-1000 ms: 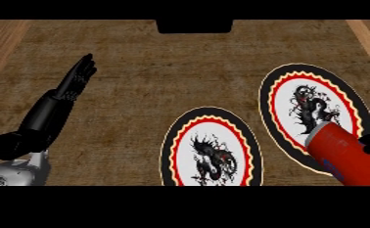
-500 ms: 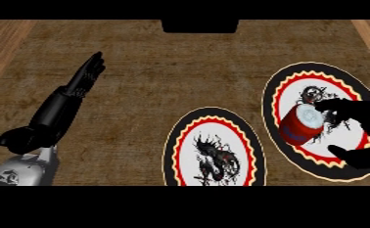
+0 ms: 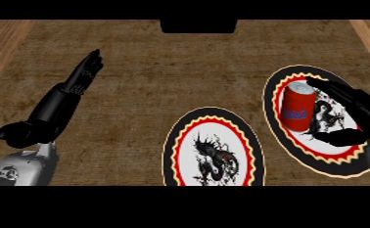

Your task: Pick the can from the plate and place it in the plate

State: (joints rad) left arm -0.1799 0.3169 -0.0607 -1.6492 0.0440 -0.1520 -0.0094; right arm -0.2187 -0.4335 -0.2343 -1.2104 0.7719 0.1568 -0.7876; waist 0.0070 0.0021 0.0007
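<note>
Can [image 3: 295, 108] stands on right plate [image 3: 312, 152], right robot hand [image 3: 345, 96] spread beside it.

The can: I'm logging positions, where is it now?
Head view, right side: the can sits on the right plate, just left of the right hand, with the other plate to its lower left.

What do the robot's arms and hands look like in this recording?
The left hand is glossy black, with long segmented fingers and a rounded base at the thumb. Behind it, the left forearm is also black, leading back to a light grey shell. The right hand is the same black; only its fingers and thumb show, and its forearm is out of view. No cables are visible, but the grey shell has dark markings.
</note>
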